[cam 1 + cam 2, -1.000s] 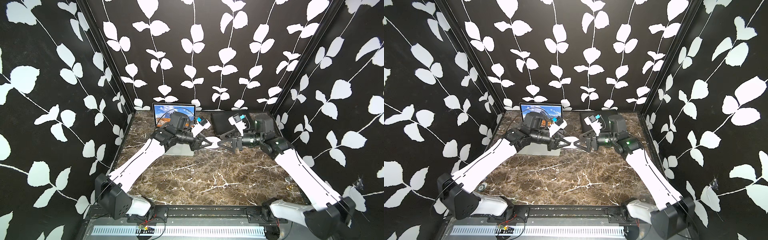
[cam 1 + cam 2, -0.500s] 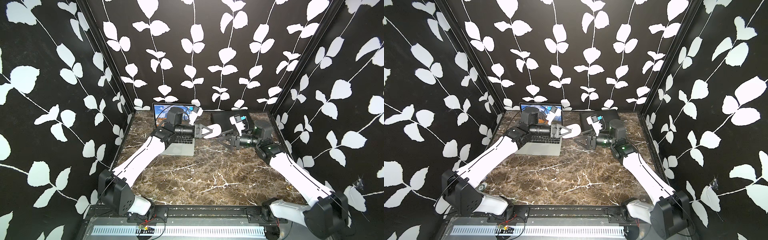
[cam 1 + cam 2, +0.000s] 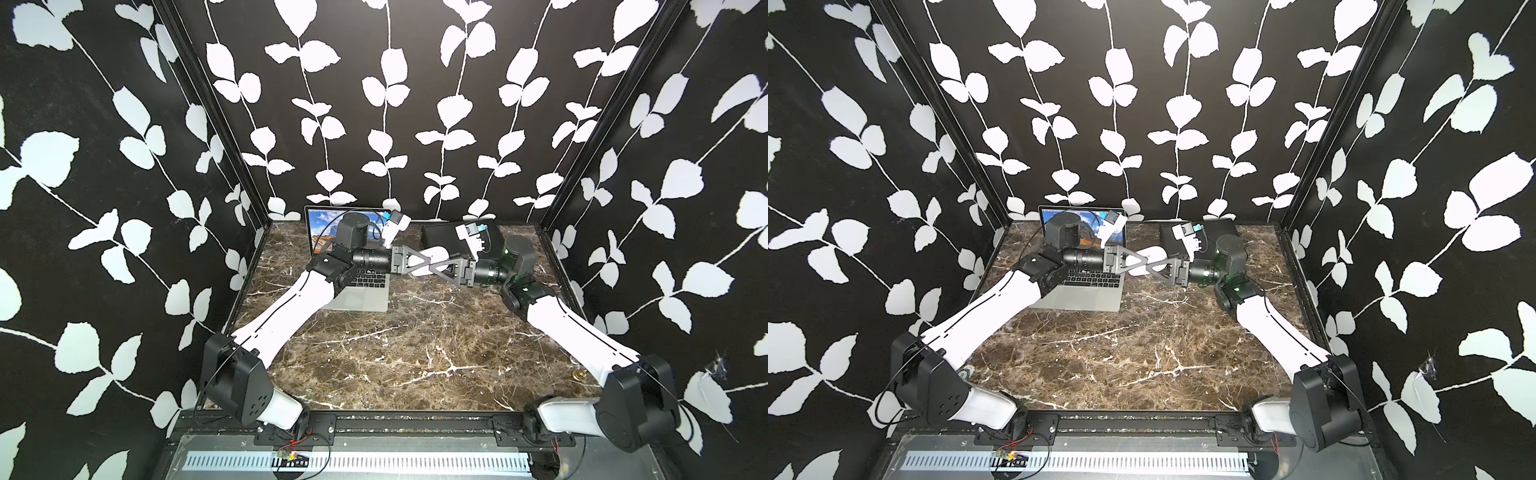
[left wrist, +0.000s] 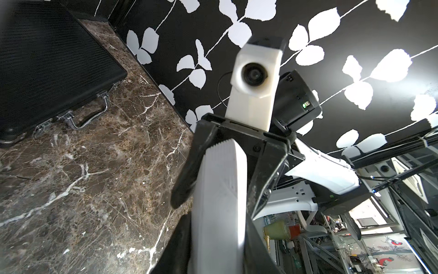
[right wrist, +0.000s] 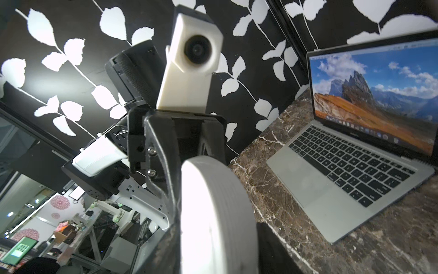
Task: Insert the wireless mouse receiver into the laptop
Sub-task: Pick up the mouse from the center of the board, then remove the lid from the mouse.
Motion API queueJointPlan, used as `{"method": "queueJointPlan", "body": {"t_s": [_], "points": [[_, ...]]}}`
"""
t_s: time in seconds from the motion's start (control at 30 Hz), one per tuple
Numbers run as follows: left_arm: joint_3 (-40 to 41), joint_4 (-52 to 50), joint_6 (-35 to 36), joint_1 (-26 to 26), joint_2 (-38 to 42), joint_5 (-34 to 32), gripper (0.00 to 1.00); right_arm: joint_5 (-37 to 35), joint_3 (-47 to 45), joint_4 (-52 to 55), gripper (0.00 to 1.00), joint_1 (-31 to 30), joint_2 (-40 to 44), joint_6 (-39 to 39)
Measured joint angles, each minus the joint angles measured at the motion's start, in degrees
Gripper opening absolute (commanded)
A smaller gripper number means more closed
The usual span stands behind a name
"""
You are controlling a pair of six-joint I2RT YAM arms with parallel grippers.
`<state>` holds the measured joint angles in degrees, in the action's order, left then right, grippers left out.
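Left wrist view shows the wireless mouse (image 4: 220, 189) edge-on, held in the air clear of the marble table (image 3: 395, 353) between the two arms and near the laptop (image 3: 365, 299). I'd guess that is so its underside can be reached for the receiver. The left gripper (image 3: 426, 262) is clamped on it, and the right gripper (image 3: 439, 266) straddles it from the opposite side, though I can't tell whether those jaws are actually pressing. It's a smooth white domed shell with faint ridged lines, and no receiver shows.
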<state>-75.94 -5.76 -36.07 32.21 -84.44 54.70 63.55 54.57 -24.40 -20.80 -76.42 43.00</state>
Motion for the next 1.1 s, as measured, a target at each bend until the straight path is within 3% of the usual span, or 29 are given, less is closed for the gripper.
{"method": "queueJointPlan", "body": {"t_s": [0.3, 1.03, 1.1], "points": [[0.0, -1.9, 1.1, 0.0, -0.7, 1.6, 0.19, 0.3, -0.2, 5.9, 0.63, 1.6, 1.2, -3.7], [0.0, -4.5, 2.0, 0.0, -1.7, 2.7, 0.19, 0.1, 3.2, 17.8, 0.59, 0.2, 2.1, -12.9], [0.0, -4.4, 2.0, 0.0, -1.8, 2.8, 0.19, 0.3, 3.5, 19.6, 0.55, -0.2, 2.1, -14.1]]}}
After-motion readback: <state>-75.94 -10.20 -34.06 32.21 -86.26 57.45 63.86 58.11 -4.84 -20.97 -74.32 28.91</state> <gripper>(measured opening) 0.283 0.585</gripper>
